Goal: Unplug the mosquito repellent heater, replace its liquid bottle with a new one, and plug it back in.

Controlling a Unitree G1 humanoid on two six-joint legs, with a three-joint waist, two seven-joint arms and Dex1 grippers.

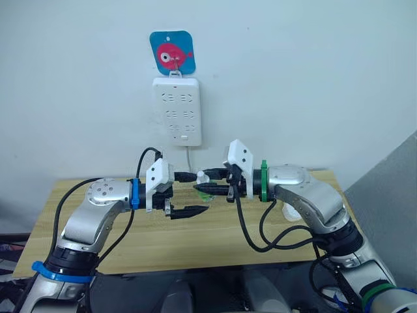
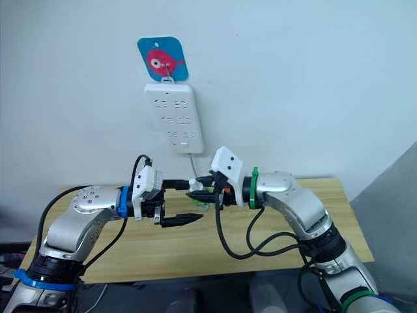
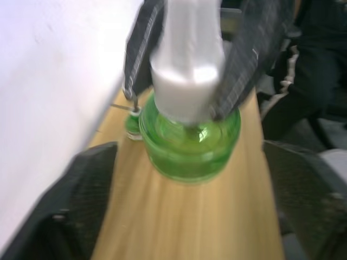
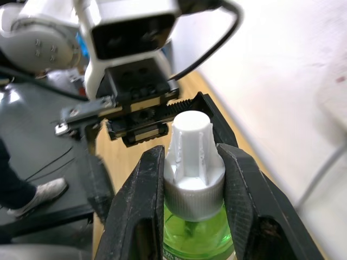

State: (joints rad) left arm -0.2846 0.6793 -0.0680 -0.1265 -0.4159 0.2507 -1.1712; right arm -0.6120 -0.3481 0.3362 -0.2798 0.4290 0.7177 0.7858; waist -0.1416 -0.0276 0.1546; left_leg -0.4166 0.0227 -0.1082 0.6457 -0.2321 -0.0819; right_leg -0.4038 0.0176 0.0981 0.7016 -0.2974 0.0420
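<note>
A green liquid bottle point(image 1: 207, 190) with a white cap point(image 4: 193, 142) hangs in the air over the wooden table point(image 1: 215, 238). My right gripper point(image 1: 203, 181) is shut on it, its two fingers pinching the cap's collar. My left gripper point(image 1: 195, 193) faces it from the left and is open. Its fingers point(image 3: 81, 189) are spread wide, on the wall side and the front side of the bottle, and touch nothing. On the table behind my right forearm lies a white rounded object point(image 1: 291, 212), mostly hidden. I cannot tell whether it is the mosquito repellent heater.
A white multi-socket power strip point(image 1: 177, 111) hangs on the wall under a blue fish hook point(image 1: 172, 52), its cord dropping behind the table. A small green and white object point(image 3: 132, 123) lies on the tabletop near the wall. Dark floor lies below the table's front edge.
</note>
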